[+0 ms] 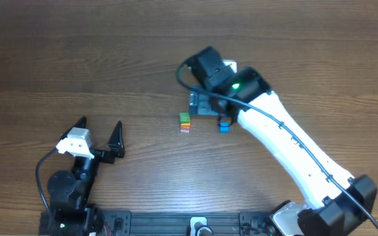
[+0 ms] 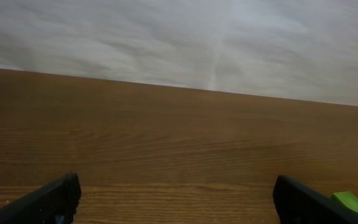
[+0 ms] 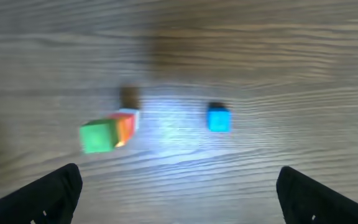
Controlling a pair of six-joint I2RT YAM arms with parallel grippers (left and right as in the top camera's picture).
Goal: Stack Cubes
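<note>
The bench (image 1: pixel 77 52) is plain wood. The white right arm (image 1: pixel 294 151) stretches out over the middle of it, and the left arm (image 1: pixel 71 187) sits folded at the near left.

The right hand (image 3: pixel 179 193) hangs above the cubes, spread wide and holding nothing. The left hand (image 1: pixel 100 126) is wide and empty too, well away from everything.

The stack (image 1: pixel 185 122) stands mid-bench, with a green cube (image 3: pixel 97 137) on an orange cube (image 3: pixel 125 129). The blue cube (image 3: pixel 218 119) sits alone on the bench just right of it, not touching.

My worry is how close those two are. A finger coming down for the blue one could clip the stack and topple it, and the same goes if blue lands off-centre on top.

I can't tell what the pale bit under the orange is. From above, the arm also cuts off part of the blue cube.
</note>
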